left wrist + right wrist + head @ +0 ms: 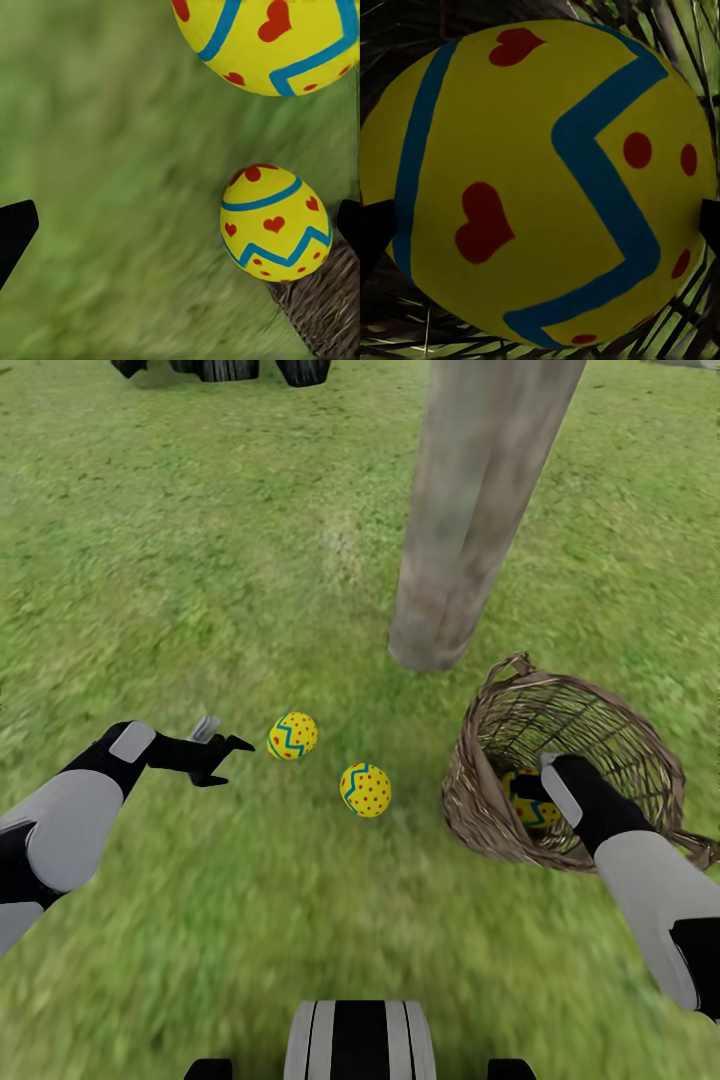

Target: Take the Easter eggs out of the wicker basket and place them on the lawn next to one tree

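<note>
Yellow eggs: two on the lawn (pixel 200 560) near the tree (pixel 470 520) trunk, first egg (pixel 292 736) just beside the empty, spread left gripper (pixel 222 745), second egg (pixel 365 790) nearer the wicker basket (pixel 480 800). Third egg (pixel 528 800) sits inside the basket, long axis unclear, between the right gripper's (pixel 530 785) parted fingers; contact not discernible.

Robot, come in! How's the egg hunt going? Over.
Two eggs on lawn by tree. Left gripper open, empty. Right gripper in basket, around third egg. Nothing blocking.
</note>
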Available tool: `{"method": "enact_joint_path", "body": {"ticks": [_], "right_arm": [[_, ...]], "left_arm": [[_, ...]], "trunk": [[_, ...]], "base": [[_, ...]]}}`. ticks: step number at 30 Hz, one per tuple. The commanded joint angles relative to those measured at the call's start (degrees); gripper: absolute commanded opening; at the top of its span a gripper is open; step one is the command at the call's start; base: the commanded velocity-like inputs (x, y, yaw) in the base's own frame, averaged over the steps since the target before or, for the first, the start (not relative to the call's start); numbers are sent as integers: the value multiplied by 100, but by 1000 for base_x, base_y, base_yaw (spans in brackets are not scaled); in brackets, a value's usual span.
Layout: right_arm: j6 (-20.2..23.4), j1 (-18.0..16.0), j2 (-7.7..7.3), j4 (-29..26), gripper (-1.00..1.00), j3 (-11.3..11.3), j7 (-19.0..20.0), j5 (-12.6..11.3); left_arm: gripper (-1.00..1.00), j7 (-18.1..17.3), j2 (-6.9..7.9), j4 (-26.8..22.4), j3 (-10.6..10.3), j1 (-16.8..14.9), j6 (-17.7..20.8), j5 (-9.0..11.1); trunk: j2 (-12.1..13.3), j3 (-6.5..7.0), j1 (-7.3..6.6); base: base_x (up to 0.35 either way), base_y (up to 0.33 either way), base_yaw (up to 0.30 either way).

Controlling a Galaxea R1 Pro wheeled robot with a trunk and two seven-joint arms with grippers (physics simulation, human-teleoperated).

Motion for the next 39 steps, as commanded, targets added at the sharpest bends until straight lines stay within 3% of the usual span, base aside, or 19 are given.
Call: {"method": "enact_joint_path", "body": {"ticks": [1, 8, 12, 20, 26, 29, 32, 34, 36, 39], "right_arm": [[28, -3, -8, -11, -100, 41, -49, -73], [72, -3, 10, -108, -100, 41, -38, -114], [107, 18, 9, -824, -100, 5, -31, -146], [375, 81, -8, -1448, -100, -11, -8, -154], [706, 985, 11, -3594, -100, -36, -72, -131], [746, 1341, 13, -4645, -100, -118, -421, -133], [728, 1561, 17, -5291, -100, -201, -729, -125], [703, 1583, 18, -5375, -100, -220, -823, -120], [106, 1601, 18, -5449, -100, -523, -1002, -97], [-529, 1599, 60, -5468, -100, -570, -1033, -93]], "left_arm": [[100, -41, -2, -1, 31, -3, 22, -67], [100, -9, 6, 7, 22, -3, 13, -114], [100, -12, -1, 14, 17, -3, 13, -107], [100, -12, 3, 33, 18, -3, 13, -99], [100, -12, 6, 34, 24, -3, 13, -93], [100, -12, 10, 41, 25, -3, 13, -95], [100, -12, 26, 42, 25, -3, 13, -95], [100, -12, 35, 43, 25, -3, 13, -94], [100, -12, 94, 36, 25, -3, 13, -99], [100, -16, 153, 28, 25, -3, 13, -91]], "trunk": [[0, 19, -3], [10, 174, -21], [15, 263, -31], [26, 440, -52], [34, 573, -67], [38, 639, -75], [38, 639, -75], [38, 639, -75], [38, 639, -75], [38, 639, -75]], "base": [[0, 0, 0], [-2, 0, 0], [-238, 0, 0], [-231, 0, 0], [-330, 0, 0], [-308, 0, 0], [-89, 0, 0], [-23, 0, 0], [-7, 0, 0], [-1, 0, 0]]}}
